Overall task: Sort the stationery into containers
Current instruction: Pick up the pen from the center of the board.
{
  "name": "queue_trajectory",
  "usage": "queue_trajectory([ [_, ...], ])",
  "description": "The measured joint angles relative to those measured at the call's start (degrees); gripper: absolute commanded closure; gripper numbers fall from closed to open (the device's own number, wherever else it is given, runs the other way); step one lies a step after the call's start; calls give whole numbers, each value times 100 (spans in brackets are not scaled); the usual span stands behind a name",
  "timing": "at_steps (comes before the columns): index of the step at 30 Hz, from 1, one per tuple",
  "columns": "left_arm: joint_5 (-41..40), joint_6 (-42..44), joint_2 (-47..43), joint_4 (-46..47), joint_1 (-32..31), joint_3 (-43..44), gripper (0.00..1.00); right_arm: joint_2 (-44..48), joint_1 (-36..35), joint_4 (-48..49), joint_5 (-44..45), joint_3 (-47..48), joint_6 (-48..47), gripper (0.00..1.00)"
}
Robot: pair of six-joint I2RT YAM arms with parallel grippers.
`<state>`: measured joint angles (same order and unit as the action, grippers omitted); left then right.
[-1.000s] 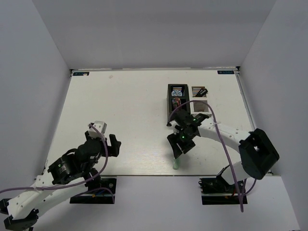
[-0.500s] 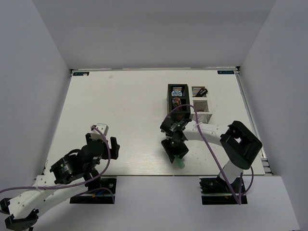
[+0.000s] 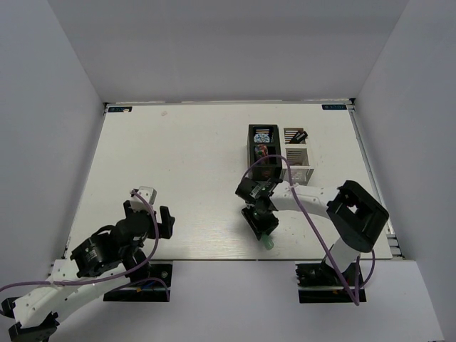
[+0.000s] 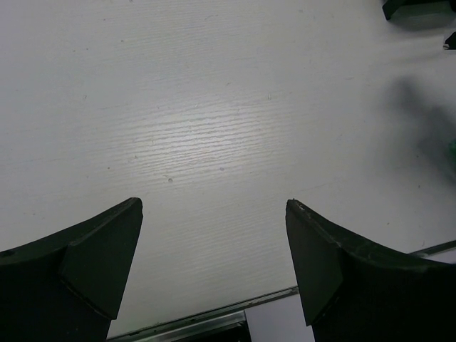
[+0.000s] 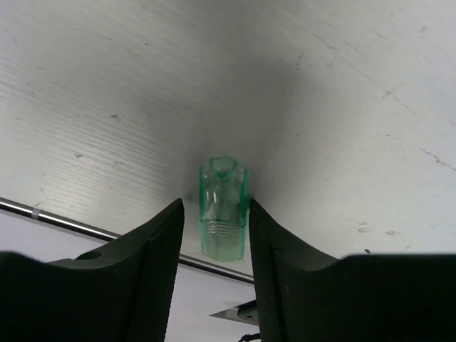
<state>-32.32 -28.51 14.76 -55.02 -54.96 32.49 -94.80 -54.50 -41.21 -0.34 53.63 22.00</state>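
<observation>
A clear green capsule-shaped piece [image 5: 223, 210] lies on the white table close to its front edge, also seen from above as the green piece [image 3: 267, 243]. My right gripper [image 5: 215, 205] straddles it, still open, with its jaws near both sides and a thin gap on the left. The right gripper [image 3: 262, 229] points down toward the front edge. My left gripper [image 4: 214, 206] hangs open over bare table at the front left, shown from above as the left gripper [image 3: 161, 219]. The black container [image 3: 251, 151] holds a blue-white tape roll [image 3: 264, 134]. The white container [image 3: 308, 162] holds a black highlighter [image 3: 298, 135].
The table's metal front rail [image 5: 71, 224] runs just in front of the green piece, with the drop beyond it. White walls close in the table on three sides. Both containers stand side by side at the back right.
My right gripper has come down around the green piece and its jaws have narrowed toward it. The left arm has drawn back slightly toward the front edge.
</observation>
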Motion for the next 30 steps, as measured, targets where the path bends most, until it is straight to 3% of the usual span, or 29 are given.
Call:
queue_trajectory([
  [6,0,-11,-92,-39,0,-17,8,24,-13,24,258,-96,-46,64],
  [9,0,-33,-214,-50,0,-20,8,11,-52,15,374,-96,-59,73],
  [13,-2,-72,-343,-85,0,-20,8,-11,-96,-2,463,-85,-72,94],
  [16,-2,-94,-413,-107,0,-31,8,-22,-105,-28,514,-61,-83,99],
  [25,-2,-96,-417,-157,0,-63,8,420,-63,256,586,-258,-905,100],
  [30,-2,-94,-409,-162,0,-76,8,1405,7,479,940,-238,-1534,100],
])
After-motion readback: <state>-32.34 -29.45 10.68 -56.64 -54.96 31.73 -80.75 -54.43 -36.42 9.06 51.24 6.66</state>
